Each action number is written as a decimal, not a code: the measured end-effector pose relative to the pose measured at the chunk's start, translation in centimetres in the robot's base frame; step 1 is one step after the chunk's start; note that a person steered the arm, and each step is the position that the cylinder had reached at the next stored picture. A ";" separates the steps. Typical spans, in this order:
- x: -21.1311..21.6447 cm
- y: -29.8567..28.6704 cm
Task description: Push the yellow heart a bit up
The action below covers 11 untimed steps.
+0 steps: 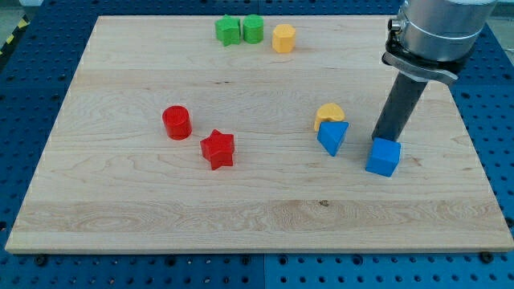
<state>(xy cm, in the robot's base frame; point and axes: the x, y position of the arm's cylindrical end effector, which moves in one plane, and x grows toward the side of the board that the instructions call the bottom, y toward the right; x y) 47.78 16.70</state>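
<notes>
The yellow heart (328, 113) lies right of the board's middle, touching the top of a blue triangular block (332, 136). My rod comes down from the view's top right, and my tip (382, 138) rests on the board just above and touching the blue cube (384, 156). The tip is to the right of the yellow heart and slightly lower, a clear gap away from it.
A red cylinder (177, 123) and a red star (217, 149) lie left of the middle. Two green blocks (229, 30) (253, 28) and a yellow hexagonal block (283, 38) sit near the top edge of the wooden board (120, 201).
</notes>
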 end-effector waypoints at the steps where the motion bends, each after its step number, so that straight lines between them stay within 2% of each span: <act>1: -0.5 -3.3; 3: -0.6 -8.5; 5: -2.0 -8.5; 9: -8.4 -7.9; 10: -5.3 -6.3; 11: -5.4 -4.0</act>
